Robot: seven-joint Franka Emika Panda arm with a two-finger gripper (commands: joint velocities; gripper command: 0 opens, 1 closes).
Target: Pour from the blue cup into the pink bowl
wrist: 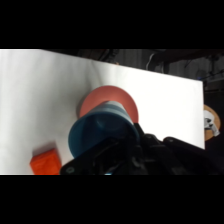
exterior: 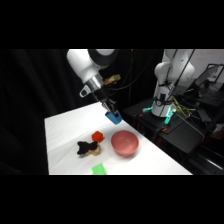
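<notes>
One camera stands beside the white tabletop point(exterior: 65, 145), far back, looking across and down. The other rides on the arm, very close, looking down. Both see the round pink bowl point(exterior: 124, 143) point(wrist: 95, 98).

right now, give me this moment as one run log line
phase: post-pour | gripper: shut on blue cup, lifted off table | cup: above pink bowl | red object: on table, untouched
</notes>
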